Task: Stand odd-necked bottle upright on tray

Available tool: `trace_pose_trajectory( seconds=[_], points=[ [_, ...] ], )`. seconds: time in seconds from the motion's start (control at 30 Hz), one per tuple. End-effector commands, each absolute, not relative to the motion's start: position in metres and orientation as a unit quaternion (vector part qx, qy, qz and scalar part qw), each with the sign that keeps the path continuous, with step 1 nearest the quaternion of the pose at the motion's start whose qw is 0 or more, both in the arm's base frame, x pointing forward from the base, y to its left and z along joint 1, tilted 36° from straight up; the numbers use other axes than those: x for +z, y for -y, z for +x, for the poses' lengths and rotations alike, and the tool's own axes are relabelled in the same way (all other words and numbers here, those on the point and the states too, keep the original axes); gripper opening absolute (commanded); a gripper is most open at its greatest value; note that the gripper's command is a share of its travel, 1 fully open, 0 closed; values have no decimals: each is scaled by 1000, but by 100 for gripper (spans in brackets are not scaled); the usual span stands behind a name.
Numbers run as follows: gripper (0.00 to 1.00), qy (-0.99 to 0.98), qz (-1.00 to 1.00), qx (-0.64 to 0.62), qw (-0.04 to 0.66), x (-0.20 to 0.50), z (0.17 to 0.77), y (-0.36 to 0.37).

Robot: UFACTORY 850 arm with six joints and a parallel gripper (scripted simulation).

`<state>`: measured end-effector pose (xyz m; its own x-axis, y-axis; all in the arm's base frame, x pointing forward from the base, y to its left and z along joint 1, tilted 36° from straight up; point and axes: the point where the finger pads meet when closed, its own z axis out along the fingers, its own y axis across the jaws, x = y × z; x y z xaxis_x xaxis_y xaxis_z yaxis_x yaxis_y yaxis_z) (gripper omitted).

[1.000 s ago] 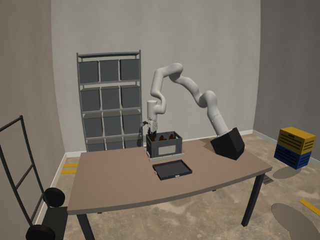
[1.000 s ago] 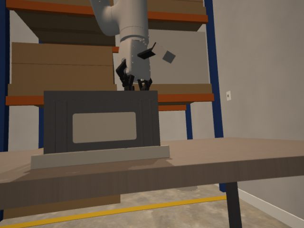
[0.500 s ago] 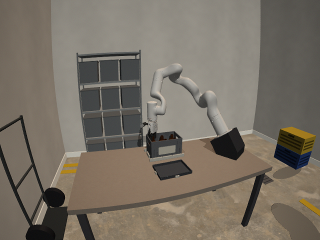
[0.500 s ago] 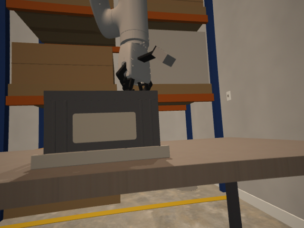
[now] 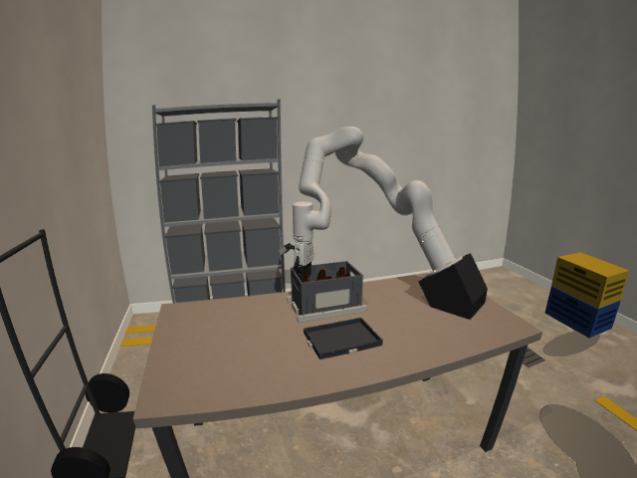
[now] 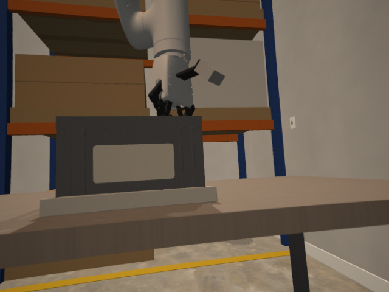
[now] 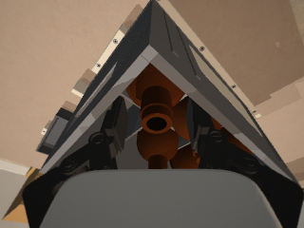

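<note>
We have our end effector [image 5: 305, 272] [image 6: 175, 115] [image 7: 156, 106] parted around a corner bottle's neck [image 7: 156, 111], ungripped, inside the crate [image 5: 328, 299] [image 6: 133, 132] [image 7: 173, 90] below us, while the tray [image 5: 343, 337] beyond awaits the odd bottle, still unidentified.
</note>
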<state>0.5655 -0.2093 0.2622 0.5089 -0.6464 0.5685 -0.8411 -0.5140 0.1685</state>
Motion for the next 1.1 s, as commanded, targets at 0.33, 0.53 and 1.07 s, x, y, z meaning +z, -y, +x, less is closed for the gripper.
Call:
trace_pose_trajectory(
  seconds=[0.33, 0.53, 1.07],
  points=[
    [0, 442, 841, 224, 217, 263, 566, 209],
    [0, 442, 841, 224, 217, 263, 566, 209],
    [0, 442, 841, 224, 217, 263, 566, 209]
  ],
)
